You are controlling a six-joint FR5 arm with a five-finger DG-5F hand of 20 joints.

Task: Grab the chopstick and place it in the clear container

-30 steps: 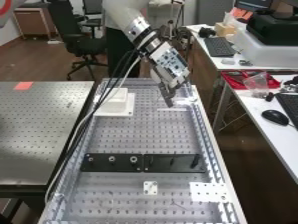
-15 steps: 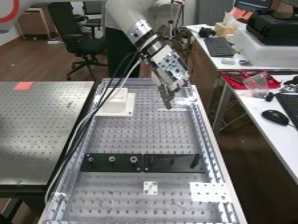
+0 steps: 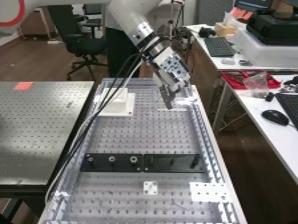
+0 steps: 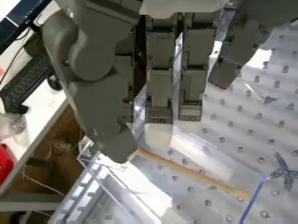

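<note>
One chopstick (image 4: 193,173) slants beside your nearly closed fingers (image 4: 159,92); set them square across it before closing, lest it roll away

The hand (image 3: 167,94) hides one end of the chopstick (image 4: 193,173)

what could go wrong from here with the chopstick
The robot hand is at one end of the thin chopstick, so a lift might let its long free part dip or swing. The cables hang down past the white block and might drag on it as the arm moves.
</note>
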